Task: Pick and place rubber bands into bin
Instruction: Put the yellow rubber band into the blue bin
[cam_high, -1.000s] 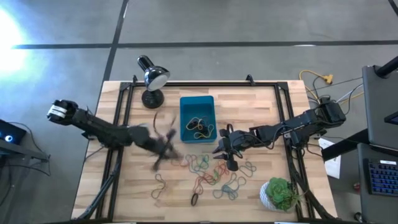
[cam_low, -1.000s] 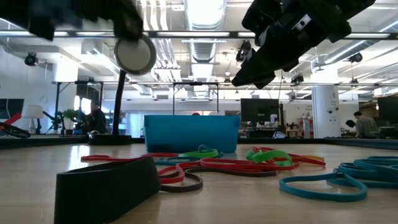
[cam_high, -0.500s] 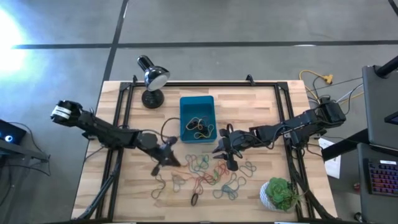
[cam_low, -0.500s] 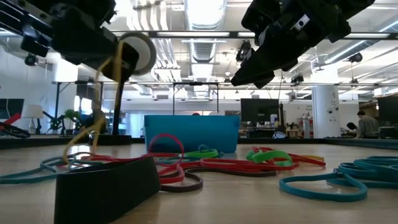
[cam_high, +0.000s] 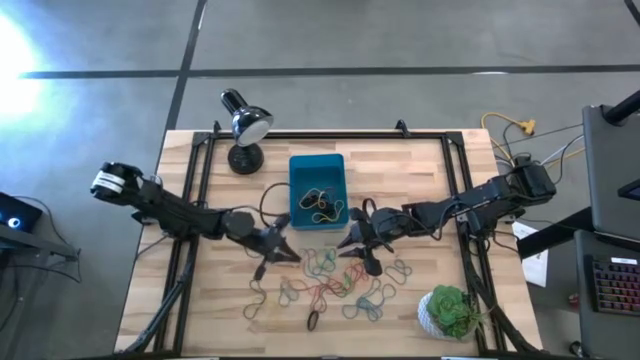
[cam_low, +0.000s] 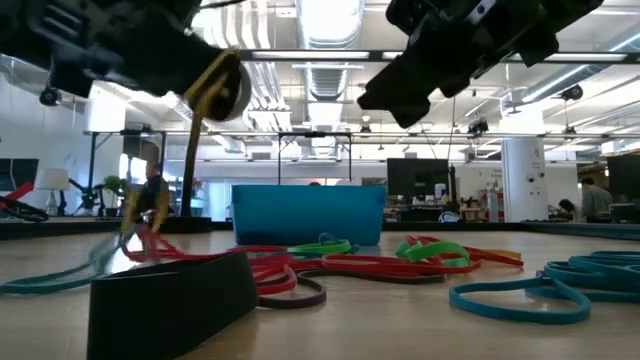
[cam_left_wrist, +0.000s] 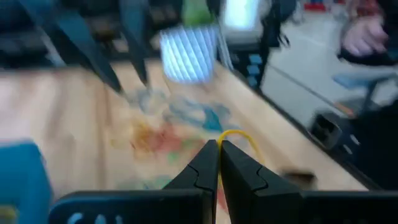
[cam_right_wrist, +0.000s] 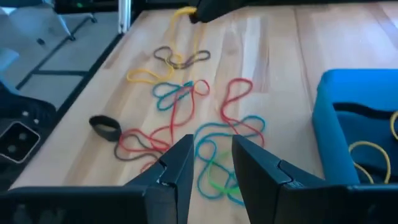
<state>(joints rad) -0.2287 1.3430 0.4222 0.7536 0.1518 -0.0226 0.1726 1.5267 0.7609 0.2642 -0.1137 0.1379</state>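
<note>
- Centre of the overhead frame: a teal plastic bin (cam_high: 317, 190) with low walls on a pale wooden table (cam_high: 420, 180). It already holds a few rubber bands.
- Most rubber bands (cam_high: 335, 280) lie below it, a loose tangle of thin, floppy coloured loops. The job looks barely started.
- Left gripper (cam_high: 283, 247), left of the pile, is pinched tight on a yellow band (cam_left_wrist: 236, 138).
- Right gripper (cam_high: 357, 240), partly open and empty, hovers over the pile.
</note>
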